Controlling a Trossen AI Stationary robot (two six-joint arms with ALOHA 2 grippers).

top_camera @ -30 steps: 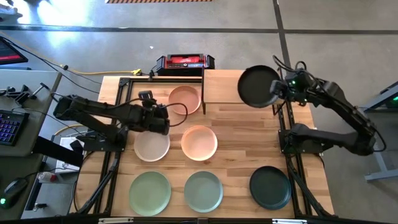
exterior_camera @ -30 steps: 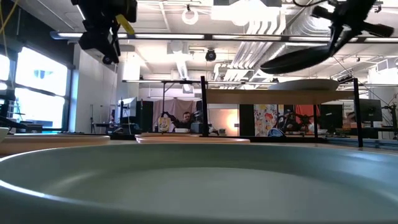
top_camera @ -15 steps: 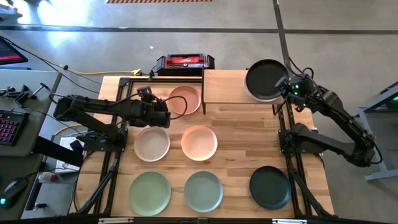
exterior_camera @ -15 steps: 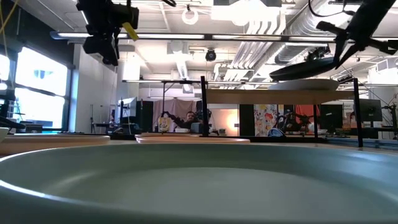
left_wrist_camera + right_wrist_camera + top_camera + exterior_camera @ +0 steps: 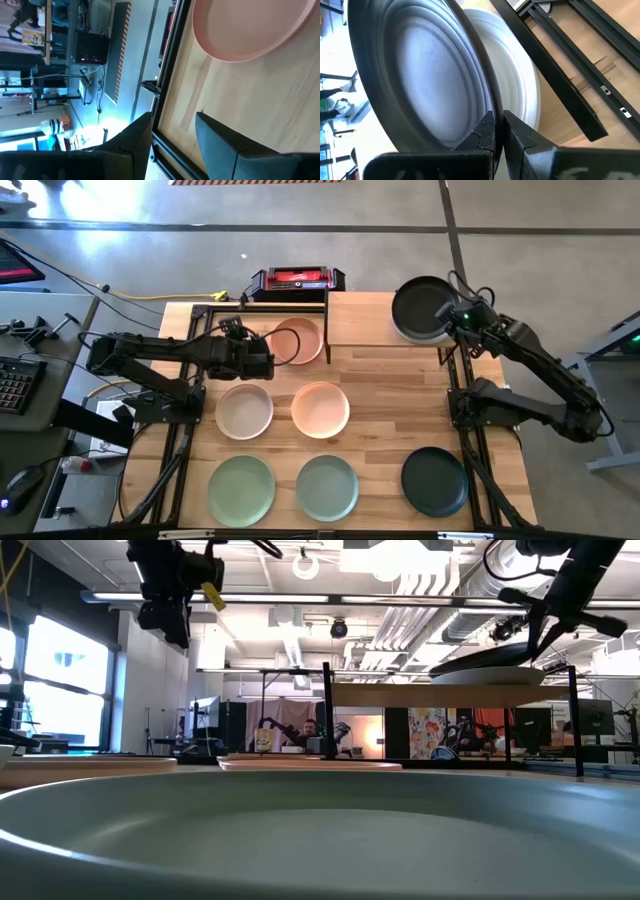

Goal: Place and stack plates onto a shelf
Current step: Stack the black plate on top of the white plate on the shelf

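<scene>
My right gripper (image 5: pixel 456 316) is shut on a black plate (image 5: pixel 420 308) over the right end of the shelf (image 5: pixel 358 320), right above a cream plate (image 5: pixel 517 85) that lies on the shelf board. My left gripper (image 5: pixel 268 363) hangs open above the table, beside the terracotta pink plate (image 5: pixel 297 340) and past the far side of a cream plate (image 5: pixel 244 410). Nothing is between its fingers (image 5: pixel 215 137). Peach (image 5: pixel 320 409), light green (image 5: pixel 241 489), sage (image 5: pixel 327 486) and dark green (image 5: pixel 434 480) plates lie flat on the tabletop. My right gripper pinches the black plate's rim (image 5: pixel 489 107) between its two fingers, at the plate's right edge. The fingers come from the table's right side, slanting down. The plate is slightly tilted, its held edge higher (image 5: pixel 520 652); whether its low edge touches the cream plate I cannot tell.
A red and black box (image 5: pixel 297 279) stands at the table's far edge. Black frame rails (image 5: pixel 458 395) run along both sides of the table. The shelf's left half is bare. A person (image 5: pixel 310 730) sits in the room behind.
My right gripper has sunk and rolled, bringing the black plate from a steep tilt above the shelf's right end down to nearly level over the cream plate. My left gripper has drifted toward the table's far edge, nearer the terracotta pink plate, still open.
</scene>
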